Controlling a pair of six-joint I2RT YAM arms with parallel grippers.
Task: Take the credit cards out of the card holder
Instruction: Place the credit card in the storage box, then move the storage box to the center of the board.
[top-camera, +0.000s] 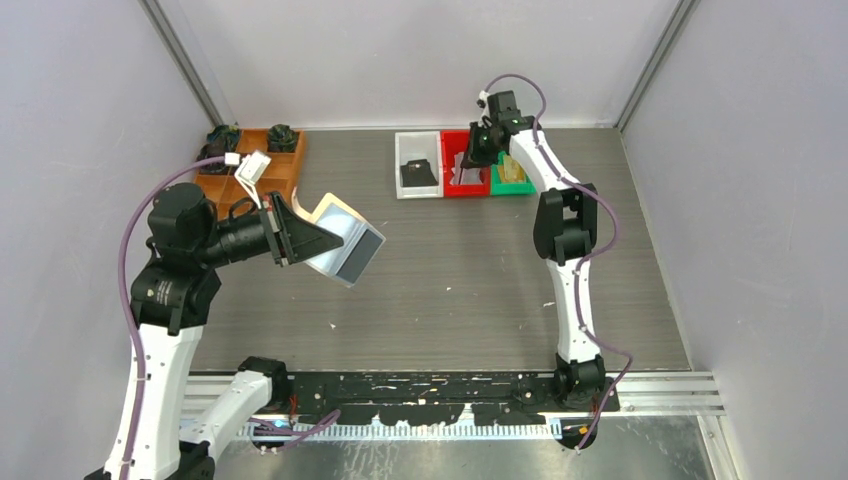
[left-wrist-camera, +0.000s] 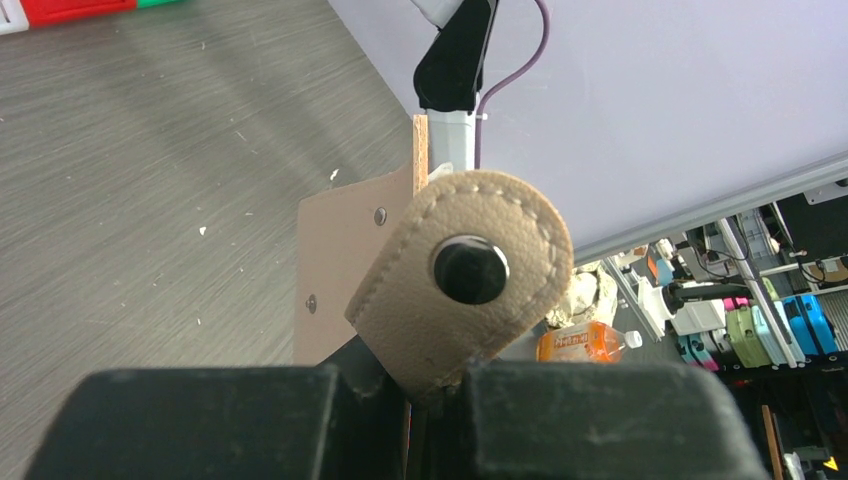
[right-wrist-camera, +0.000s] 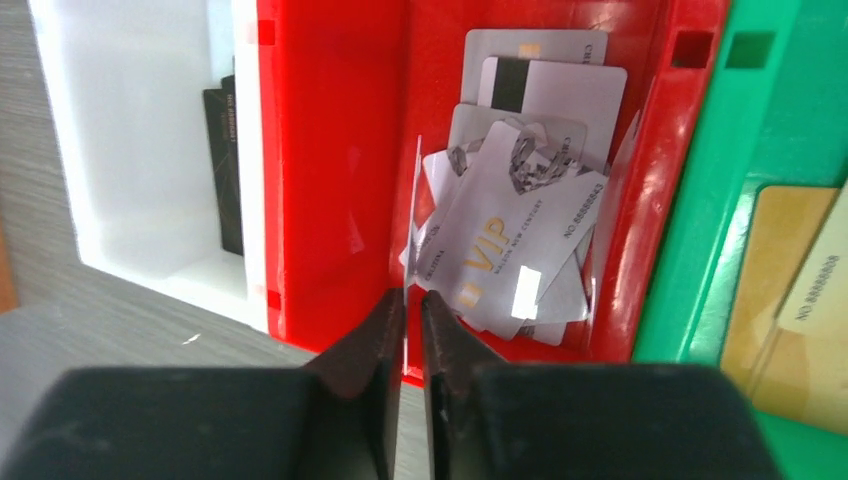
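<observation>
My left gripper (top-camera: 325, 238) is shut on the card holder (top-camera: 345, 245) and holds it open above the table, its silvery blue-grey pockets facing up. In the left wrist view the tan snap tab (left-wrist-camera: 470, 270) of the holder stands right above my shut left gripper (left-wrist-camera: 435, 400). My right gripper (top-camera: 480, 150) is over the red bin (top-camera: 449, 165). In the right wrist view it (right-wrist-camera: 412, 300) is slightly open around a thin white card (right-wrist-camera: 413, 220) seen edge-on. Several white-patterned credit cards (right-wrist-camera: 510, 240) lie in the red bin (right-wrist-camera: 330, 150).
A white bin (top-camera: 400, 165) holds a black card (right-wrist-camera: 225, 160). A green bin (right-wrist-camera: 720, 200) holds gold cards (right-wrist-camera: 790, 270). An orange-brown compartment tray (top-camera: 260, 170) stands at the back left. Grey walls close in the table on three sides.
</observation>
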